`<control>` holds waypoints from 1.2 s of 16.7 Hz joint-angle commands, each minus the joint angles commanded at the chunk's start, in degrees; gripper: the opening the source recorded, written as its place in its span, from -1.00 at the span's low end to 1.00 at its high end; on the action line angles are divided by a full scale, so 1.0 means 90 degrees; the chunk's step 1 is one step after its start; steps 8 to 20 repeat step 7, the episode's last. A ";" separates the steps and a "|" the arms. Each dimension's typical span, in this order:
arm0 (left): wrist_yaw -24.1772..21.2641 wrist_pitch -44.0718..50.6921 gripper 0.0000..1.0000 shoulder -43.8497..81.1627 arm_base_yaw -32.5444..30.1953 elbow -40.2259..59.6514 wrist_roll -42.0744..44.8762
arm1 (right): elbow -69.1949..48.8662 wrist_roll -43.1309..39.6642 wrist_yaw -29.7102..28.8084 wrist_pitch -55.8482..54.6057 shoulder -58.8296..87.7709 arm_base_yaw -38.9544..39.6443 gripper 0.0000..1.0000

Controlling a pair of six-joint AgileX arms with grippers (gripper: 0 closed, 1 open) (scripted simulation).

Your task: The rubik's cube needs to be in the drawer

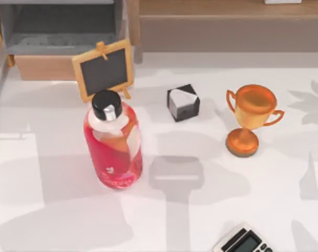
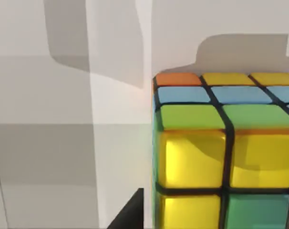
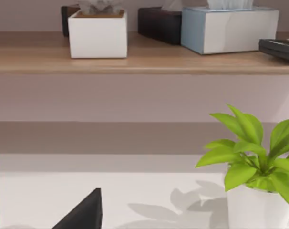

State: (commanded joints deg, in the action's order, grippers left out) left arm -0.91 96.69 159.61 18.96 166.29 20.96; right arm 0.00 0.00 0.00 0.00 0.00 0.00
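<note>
from above, the drawer point(image 1: 59, 39) stands pulled open at the back left of the desk point(image 1: 54, 220), grey inside behind its light tan front panel. just before it leans a small chalkboard easel point(image 1: 103, 70), its slate blank, and in front of it rises a red bottle point(image 1: 114, 140) with a black cap and a white label whose marks cannot be read. a black-and-white cube point(image 1: 183, 102) sits mid-desk, a copper trophy point(image 1: 250, 116) to its right, a calculator point(image 1: 243, 241) at the front edge.

close before the left wrist, the rubik's cube point(image 2: 225, 152) sits on the white desk, orange, yellow, blue and green tiles showing; whether the fingers are apart or together i cannot tell.

across from the right wrist, a wooden shelf point(image 3: 144, 59) carries a white box point(image 3: 98, 34) and a tissue box point(image 3: 229, 27); a potted plant point(image 3: 256, 171) stands on the desk. those fingers' state cannot be told either.
</note>
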 joint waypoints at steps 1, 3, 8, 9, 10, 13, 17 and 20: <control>0.0000 0.0000 0.96 0.0000 0.0000 0.0000 0.0000 | 0.0000 0.0000 0.0000 0.0000 0.0000 0.0000 1.00; 0.0000 0.0000 1.00 0.0000 0.0000 0.0000 0.0000 | 0.0000 0.0000 0.0000 0.0000 0.0000 0.0000 1.00; 0.0000 0.0000 1.00 0.0000 0.0000 0.0000 0.0000 | 0.0000 0.0000 0.0000 0.0000 0.0000 0.0000 1.00; 0.0000 0.0000 1.00 0.0000 0.0000 0.0000 0.0000 | 0.0000 0.0000 0.0000 0.0000 0.0000 0.0000 1.00; 0.0000 0.0000 1.00 0.0000 0.0000 0.0000 0.0000 | 0.0000 0.0000 0.0000 0.0000 0.0000 0.0000 1.00; 0.0000 0.0000 1.00 0.0000 0.0000 0.0000 0.0000 | 0.0000 0.0000 0.0000 0.0000 0.0000 0.0000 1.00; 0.0000 0.0000 1.00 0.0000 0.0000 0.0000 0.0000 | 0.0000 0.0000 0.0000 0.0000 0.0000 0.0000 1.00; 0.0000 0.0000 1.00 0.0000 0.0000 0.0000 0.0000 | 0.0000 0.0000 0.0000 0.0000 0.0000 0.0000 1.00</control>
